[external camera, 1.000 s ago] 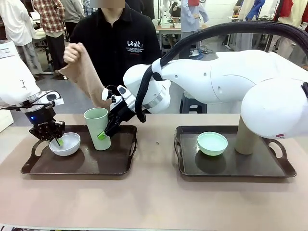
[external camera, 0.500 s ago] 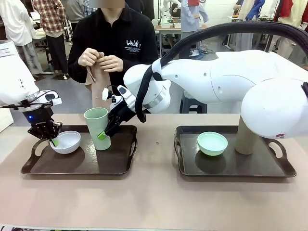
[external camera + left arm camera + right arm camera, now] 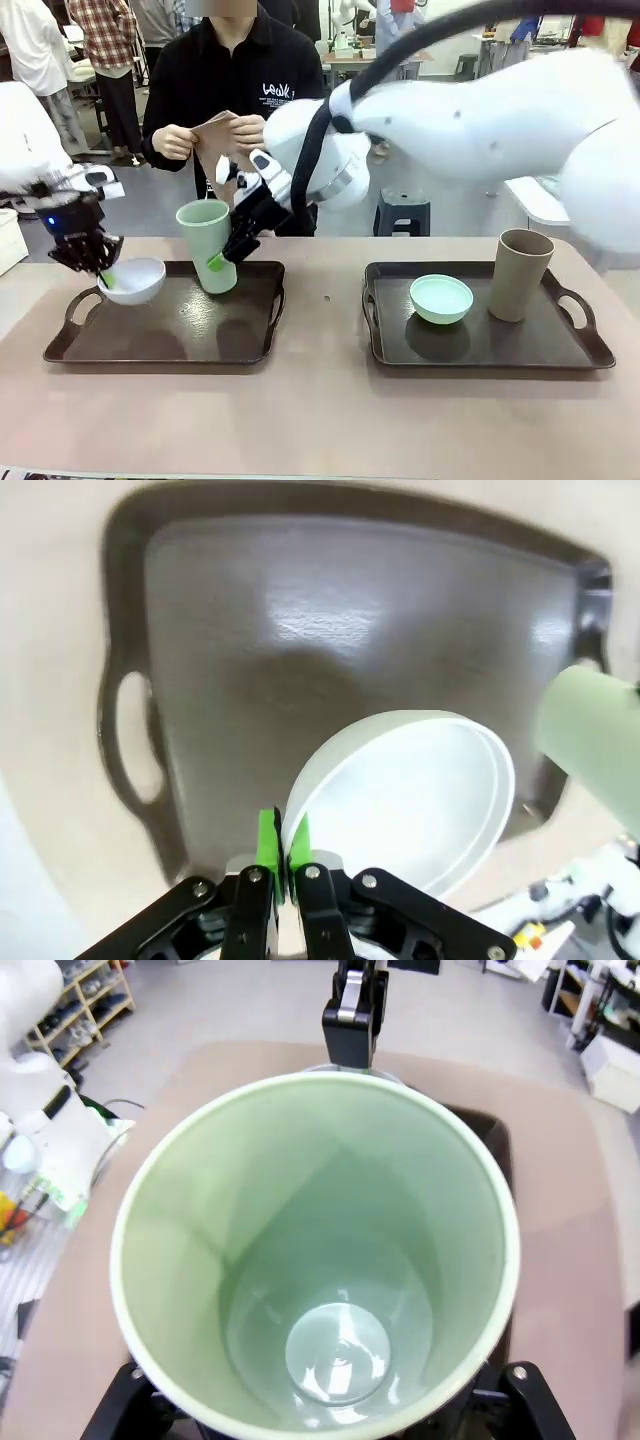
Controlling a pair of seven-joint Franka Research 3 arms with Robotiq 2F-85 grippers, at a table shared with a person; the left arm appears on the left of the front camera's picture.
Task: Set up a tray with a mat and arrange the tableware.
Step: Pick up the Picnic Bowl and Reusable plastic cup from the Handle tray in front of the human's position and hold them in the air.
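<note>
My left gripper is shut on the rim of the white bowl, holding it just above the left tray. The left wrist view shows its green pads pinching the white bowl's edge over the tray. The right gripper is shut on the pale green cup, which hangs tilted above the same tray. In the right wrist view I look down into the cup. A mint bowl and a tan cup stand on the right tray. The person holds a folded tan mat.
Both dark trays lie side by side on the beige table, with a bare strip between them. The person stands at the far edge behind the left tray. My right arm reaches across the middle, above the right tray.
Both grippers have risen: the white bowl has lifted off the left tray and moved left, and the green cup has lifted and tilted. The person has brought the mat to chest height.
</note>
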